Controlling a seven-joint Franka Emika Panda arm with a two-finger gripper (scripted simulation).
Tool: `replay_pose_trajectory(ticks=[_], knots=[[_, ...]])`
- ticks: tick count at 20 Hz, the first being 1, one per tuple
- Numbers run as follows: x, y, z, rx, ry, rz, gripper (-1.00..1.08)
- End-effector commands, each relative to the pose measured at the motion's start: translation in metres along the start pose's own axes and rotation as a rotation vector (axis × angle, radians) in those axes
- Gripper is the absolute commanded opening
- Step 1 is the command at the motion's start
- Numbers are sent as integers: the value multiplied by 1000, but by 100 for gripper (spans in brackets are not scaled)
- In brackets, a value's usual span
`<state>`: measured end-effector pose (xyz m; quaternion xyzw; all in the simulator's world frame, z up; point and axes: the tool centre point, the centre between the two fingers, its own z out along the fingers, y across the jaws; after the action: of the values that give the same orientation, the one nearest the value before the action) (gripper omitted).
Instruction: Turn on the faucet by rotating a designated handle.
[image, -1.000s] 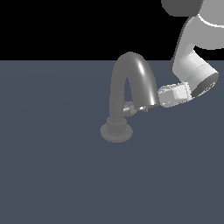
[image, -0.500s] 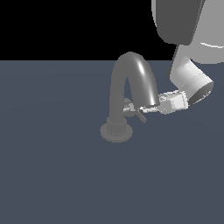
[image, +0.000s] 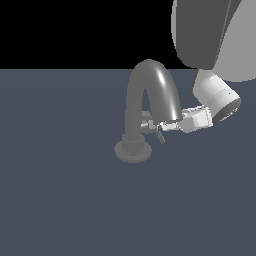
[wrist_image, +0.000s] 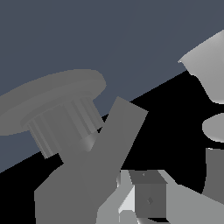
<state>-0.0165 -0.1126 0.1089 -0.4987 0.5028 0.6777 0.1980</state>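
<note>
The faucet (image: 150, 85) is dull grey, with a tall arched spout, a ribbed collar (image: 132, 141) and a round flat base (image: 131, 152). The small light-grey handle (image: 156, 131) sticks out of the column under the arch, with one arm slanting down. My gripper (image: 163, 127) reaches in from the exterior view's right. Its fingers look shut together, and their tips touch the handle without enclosing it. In the wrist view the base (wrist_image: 48, 103), the collar (wrist_image: 65, 129) and the handle (wrist_image: 111, 148) loom close. One fingertip (wrist_image: 151, 199) sits right beside the handle.
The faucet stands on a flat dark blue-grey surface (image: 60, 200). The arm's large white links (image: 215, 95) hang above, toward the exterior view's right of the spout. The spout's arch passes just over my fingers.
My gripper has slid toward the exterior view's left and slightly down, under the arch and onto the handle. The handle's arm has swung downward.
</note>
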Motion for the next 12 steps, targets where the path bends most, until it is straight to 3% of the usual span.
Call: replay_pose_trajectory(ticks=[1, 12], knots=[[14, -12, 0, 18, -1, 11, -100], [33, -30, 0, 21, -9, 29, -100]])
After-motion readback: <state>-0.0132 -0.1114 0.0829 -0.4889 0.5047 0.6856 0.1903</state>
